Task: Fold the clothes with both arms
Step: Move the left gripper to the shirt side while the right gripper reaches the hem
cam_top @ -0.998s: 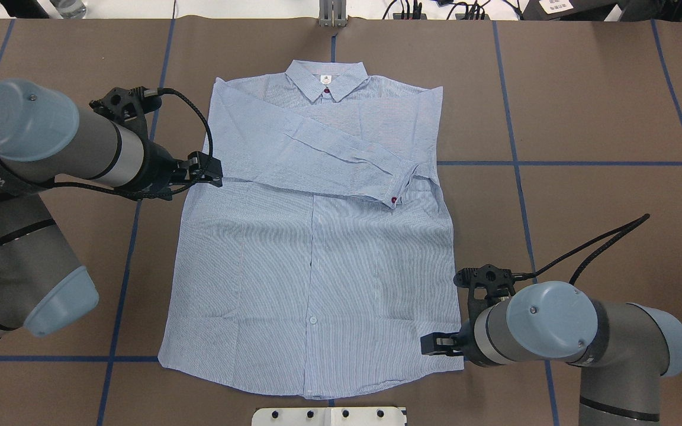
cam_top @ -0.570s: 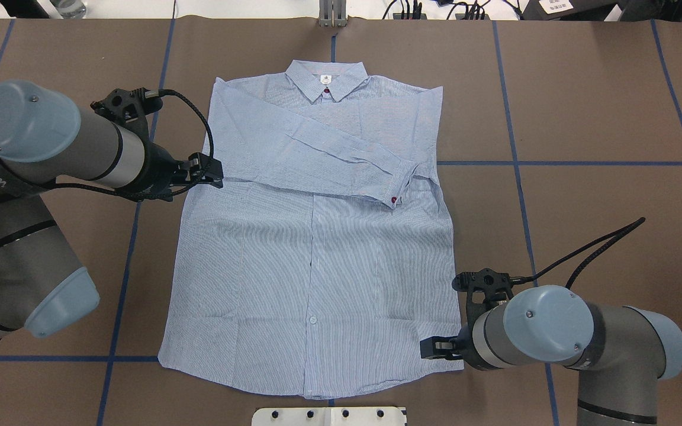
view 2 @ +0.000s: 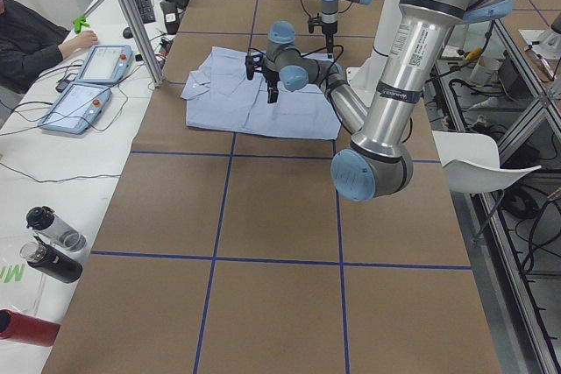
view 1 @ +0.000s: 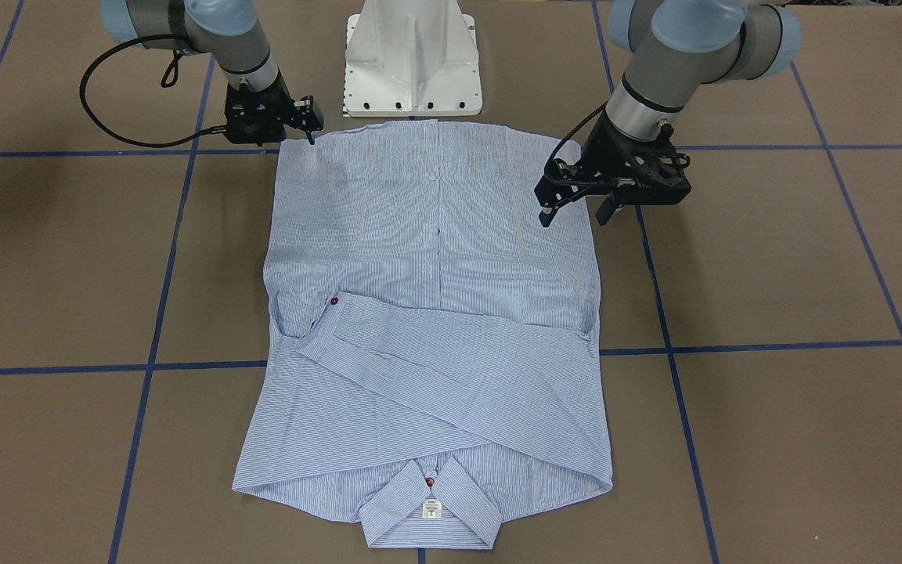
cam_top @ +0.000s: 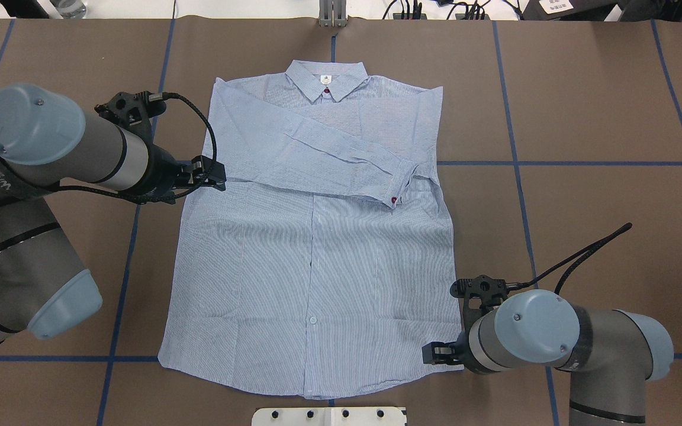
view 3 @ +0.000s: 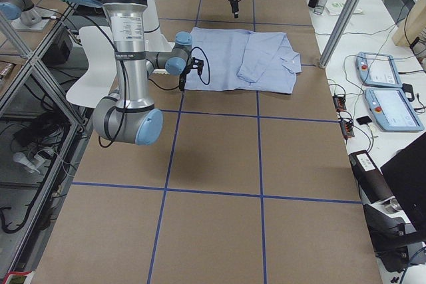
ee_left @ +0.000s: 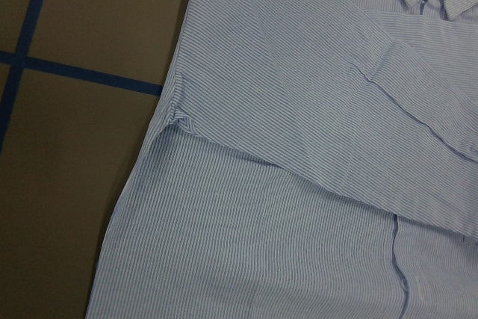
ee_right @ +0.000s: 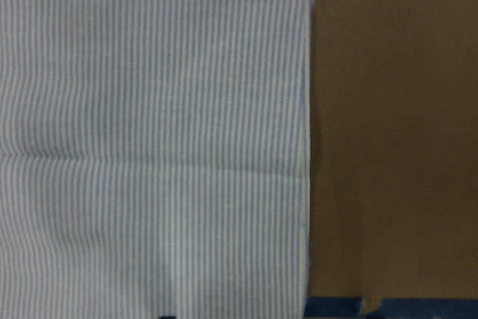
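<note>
The light blue pinstriped shirt lies flat on the brown table, collar at the far side and both sleeves folded across the chest, a red-buttoned cuff on top. It also shows in the front view. My left gripper hovers open over the shirt's left side edge near the armpit; in the front view its two fingers stand apart. My right gripper is at the hem's right corner, open and empty, and also shows in the front view. Both wrist views show only cloth and table.
The white pedestal base stands right behind the hem. Blue tape lines cross the table. Beyond the collar are a metal post and cables. Tablets and bottles lie off the table's far side.
My right arm has drawn a little toward the robot's base, its gripper staying by the hem corner. My left gripper has barely moved. The shirt has not moved.
</note>
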`<state>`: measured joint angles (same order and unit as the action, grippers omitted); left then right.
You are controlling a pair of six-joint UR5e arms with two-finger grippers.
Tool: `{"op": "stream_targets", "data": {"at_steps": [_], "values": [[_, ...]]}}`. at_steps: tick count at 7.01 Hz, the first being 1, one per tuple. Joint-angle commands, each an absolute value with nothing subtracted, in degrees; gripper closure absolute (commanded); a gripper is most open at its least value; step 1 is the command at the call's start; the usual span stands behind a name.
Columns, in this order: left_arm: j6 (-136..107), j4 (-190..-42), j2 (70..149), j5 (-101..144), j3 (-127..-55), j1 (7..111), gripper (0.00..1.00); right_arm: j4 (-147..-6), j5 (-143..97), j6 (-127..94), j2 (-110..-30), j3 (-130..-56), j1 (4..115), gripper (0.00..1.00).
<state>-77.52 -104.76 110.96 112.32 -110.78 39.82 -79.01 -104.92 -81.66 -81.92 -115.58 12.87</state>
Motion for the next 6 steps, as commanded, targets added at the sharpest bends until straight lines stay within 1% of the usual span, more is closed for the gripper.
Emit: {"op": "stream_targets", "data": {"at_steps": [1,3,6], "values": [[-77.5,-104.8,111.1,112.3,-110.7,39.7,0.01,-79.1,-105.0,-81.7,-81.9,-115.4,12.3,0.23],[-77.5,-104.8,111.0,112.3,-110.7,39.8,0.01,-79.1,-105.0,-81.7,-82.0,-115.3,12.0,0.41],[-77.5,-104.8,111.2,112.3,-110.7,39.7,0.01,-79.1,-105.0,-81.7,-82.0,-115.3,12.1,0.46]]}}
